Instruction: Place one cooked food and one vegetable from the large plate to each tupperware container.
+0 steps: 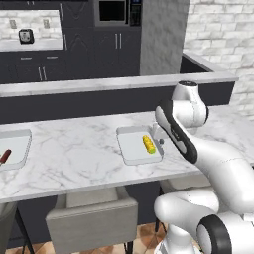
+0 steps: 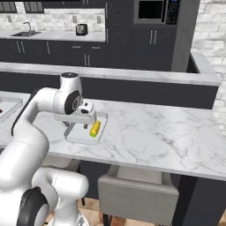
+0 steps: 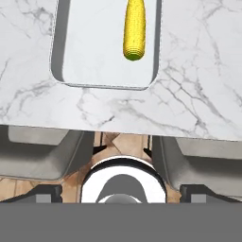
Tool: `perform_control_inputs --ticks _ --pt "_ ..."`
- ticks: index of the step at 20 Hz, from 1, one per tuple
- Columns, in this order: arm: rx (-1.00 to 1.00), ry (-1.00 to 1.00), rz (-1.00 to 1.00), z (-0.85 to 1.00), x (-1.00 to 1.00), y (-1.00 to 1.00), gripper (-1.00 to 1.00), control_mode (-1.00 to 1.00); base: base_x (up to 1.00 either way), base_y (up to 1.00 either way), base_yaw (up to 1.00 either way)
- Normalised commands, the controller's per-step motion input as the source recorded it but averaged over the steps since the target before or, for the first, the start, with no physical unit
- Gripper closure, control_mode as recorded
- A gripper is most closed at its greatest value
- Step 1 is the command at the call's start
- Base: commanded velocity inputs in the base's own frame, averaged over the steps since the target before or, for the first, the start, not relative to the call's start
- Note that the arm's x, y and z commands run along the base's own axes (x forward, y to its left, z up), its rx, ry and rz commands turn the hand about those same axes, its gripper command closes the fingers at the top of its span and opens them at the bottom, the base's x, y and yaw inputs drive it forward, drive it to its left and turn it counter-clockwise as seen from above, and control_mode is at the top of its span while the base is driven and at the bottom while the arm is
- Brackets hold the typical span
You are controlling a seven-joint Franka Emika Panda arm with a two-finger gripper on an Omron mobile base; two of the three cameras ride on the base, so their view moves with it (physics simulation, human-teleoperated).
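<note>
Where it lies, the corn (image 3: 134, 29) runs lengthwise along the tupperware container (image 3: 90, 52).

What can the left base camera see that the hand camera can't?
Left base view: a second tupperware container at the far left holding a reddish food, plus the microwave behind. Hand view: a close look down at the bumpy tip of the corn cob. Both: the corn cob lying in the nearer tupperware container on the marble counter.

Corn cob (image 1: 148, 144) lies in tupperware container (image 1: 130, 149) on counter (image 1: 74, 154).
</note>
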Motion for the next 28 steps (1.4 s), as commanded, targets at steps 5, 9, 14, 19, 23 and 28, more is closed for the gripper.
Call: perform_control_inputs --ticks 5,9,14,19,23,28 --pt "0.00 0.01 0.00 0.00 -0.01 0.00 -1.00 -1.00 0.00 0.00 0.00" --pt "0.00 0.00 0.00 0.00 0.00 0.00 -1.00 1.00 -0.03 0.00 0.00" --pt "0.00 0.00 0.00 0.00 0.00 0.00 -1.00 1.00 -0.60 0.00 0.00" --pt "0.00 0.00 0.00 0.00 0.00 0.00 -1.00 1.00 -0.51 0.79 0.00" --pt "0.00 0.00 0.00 0.00 0.00 0.00 -1.00 1.00 -0.27 1.00 0.00" --pt "0.00 0.00 0.00 0.00 0.00 0.00 -1.00 1.00 -0.02 1.00 0.00"
